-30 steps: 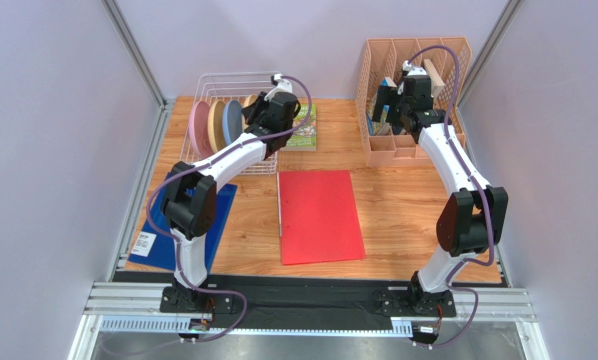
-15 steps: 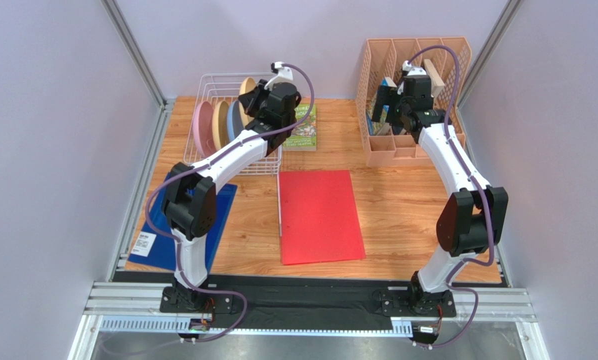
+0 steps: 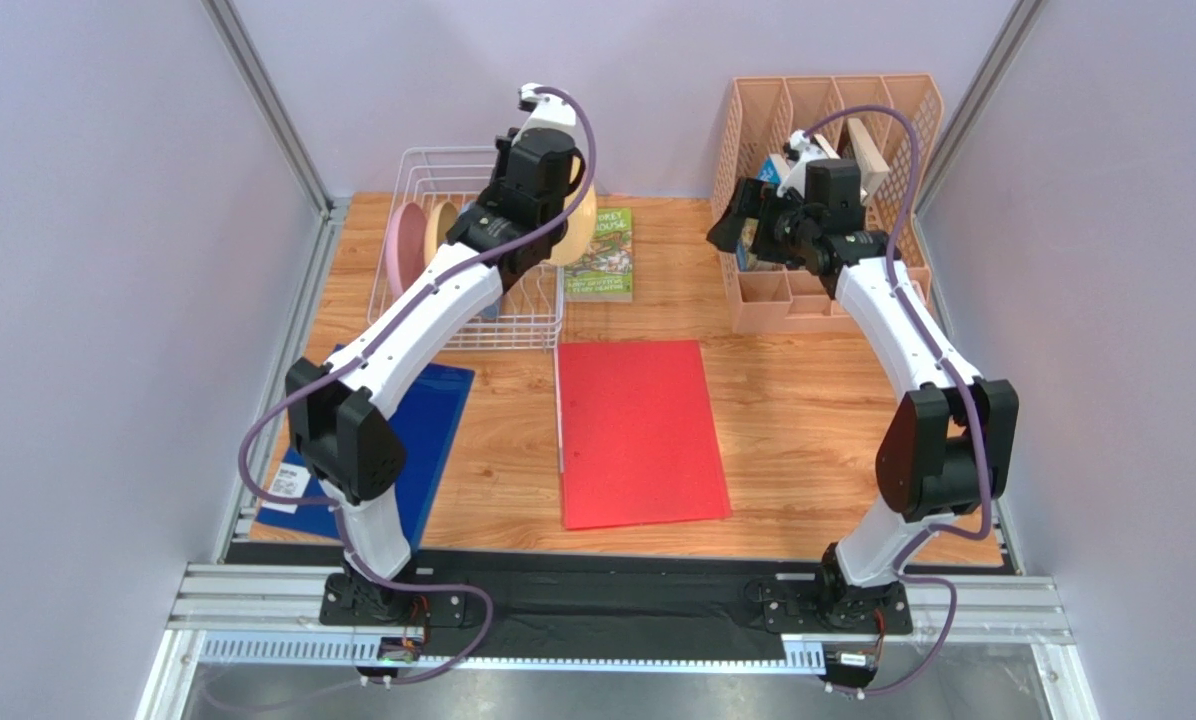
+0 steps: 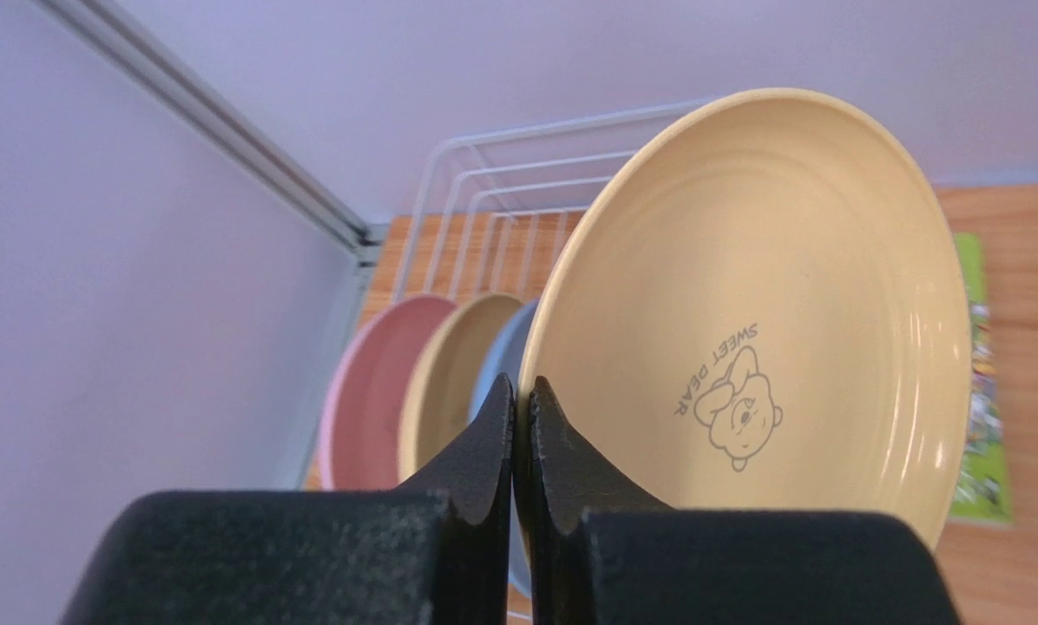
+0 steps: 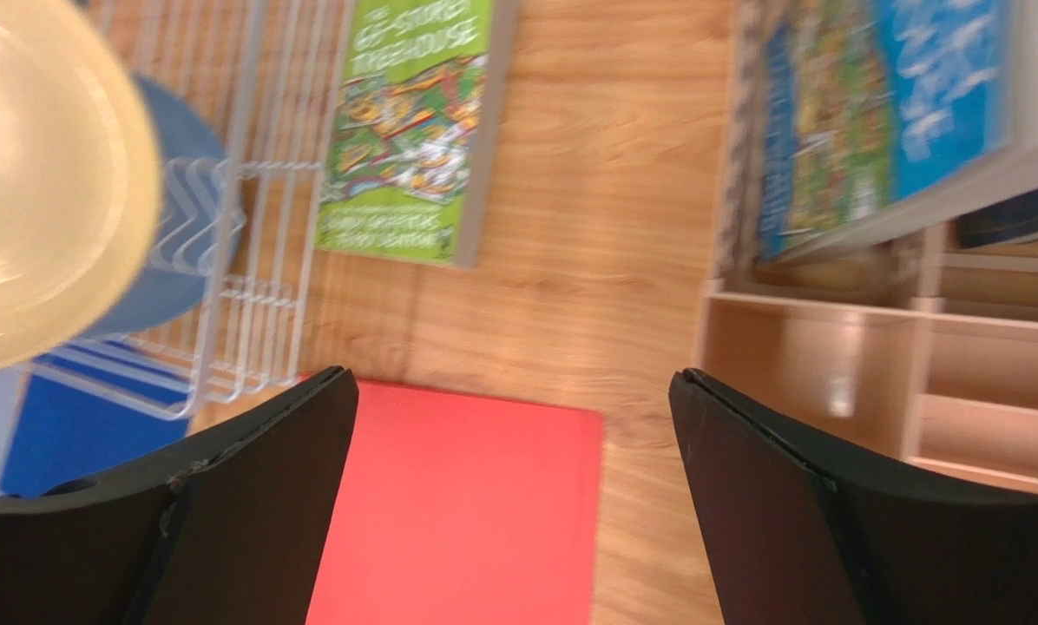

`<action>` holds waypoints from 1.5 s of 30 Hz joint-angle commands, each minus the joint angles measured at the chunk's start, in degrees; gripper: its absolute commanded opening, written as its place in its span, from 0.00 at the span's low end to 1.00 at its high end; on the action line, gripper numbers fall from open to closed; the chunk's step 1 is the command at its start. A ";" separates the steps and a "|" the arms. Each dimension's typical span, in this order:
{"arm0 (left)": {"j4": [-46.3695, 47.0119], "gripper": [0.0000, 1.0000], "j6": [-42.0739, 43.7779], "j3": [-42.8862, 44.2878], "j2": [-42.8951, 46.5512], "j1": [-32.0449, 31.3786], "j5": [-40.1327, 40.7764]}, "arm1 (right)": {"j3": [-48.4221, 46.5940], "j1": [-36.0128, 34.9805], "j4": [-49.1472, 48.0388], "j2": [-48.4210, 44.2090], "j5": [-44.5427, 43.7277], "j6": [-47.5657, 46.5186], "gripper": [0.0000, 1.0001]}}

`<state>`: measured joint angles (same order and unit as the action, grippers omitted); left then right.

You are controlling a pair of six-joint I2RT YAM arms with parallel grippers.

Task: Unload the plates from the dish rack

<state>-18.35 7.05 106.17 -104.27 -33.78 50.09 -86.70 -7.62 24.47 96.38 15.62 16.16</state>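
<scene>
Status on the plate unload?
Left gripper shut on yellow plate, held above rack. Right gripper open, empty. Pink plate, second yellow plate, blue plate in rack. No obstruction seen.

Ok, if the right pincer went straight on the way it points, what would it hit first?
Probably bare table, between the green book and the red folder; the right pincer is open, and depth is unclear.
</scene>
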 commanded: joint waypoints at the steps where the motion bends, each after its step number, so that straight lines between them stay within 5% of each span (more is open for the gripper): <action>1: -6.87 0.00 -13.36 -4.55 5.29 -0.50 -13.94 | 4.51 -1.87 -8.28 -3.30 10.57 6.07 0.96; 11: -3.02 0.00 -27.16 -13.53 6.97 -0.41 -35.30 | 9.43 -5.39 -11.55 -4.36 14.79 8.36 0.94; 24: 1.38 0.00 -28.67 -17.40 10.05 -0.50 -37.25 | 13.57 -6.27 -11.72 -3.74 12.68 9.94 0.83; 27: 1.91 0.00 -28.76 -18.01 10.66 -0.50 -38.13 | 14.01 -6.18 -12.78 -4.01 14.00 9.76 0.57; 28: 2.35 0.00 -28.84 -18.54 10.93 -0.50 -38.57 | 14.53 -6.27 -13.82 -4.18 14.61 9.68 0.42; 29: 2.70 0.00 -28.85 -18.98 11.02 -0.50 -39.35 | 14.62 -6.18 -13.83 -4.44 15.23 9.59 0.10; 30: 3.49 0.00 -28.93 -19.85 11.36 -0.50 -39.54 | 14.89 -6.27 -13.83 -4.71 15.06 9.68 0.00; 33: 5.07 0.00 -28.58 -21.79 12.42 -0.41 -40.85 | 16.20 -6.09 -13.22 -5.85 13.74 9.50 0.00; 36: 5.08 0.19 -28.41 -22.58 13.04 -0.41 -42.00 | 19.54 -6.01 -12.96 -9.09 10.23 9.68 0.00; 39: 4.82 0.56 -27.53 -23.72 14.09 -0.41 -42.44 | 21.83 -5.39 -8.06 -13.92 4.26 8.98 0.00; 40: 4.73 0.81 -27.44 -24.34 14.53 -0.41 -42.00 | 22.53 -4.61 -6.73 -15.59 1.03 8.89 0.00; 41: 5.07 0.93 -26.74 -25.04 15.05 -0.41 -41.22 | 23.32 -4.16 -5.32 -19.09 -0.75 9.06 0.00; 45: 7.36 1.00 -23.84 -28.82 18.92 -0.32 -37.61 | 27.53 -1.97 5.82 -27.37 -10.23 10.20 0.00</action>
<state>-15.03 -19.90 79.31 -90.59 -34.04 9.61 -61.58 -11.77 21.15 78.52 17.19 25.45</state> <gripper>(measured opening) 0.993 0.018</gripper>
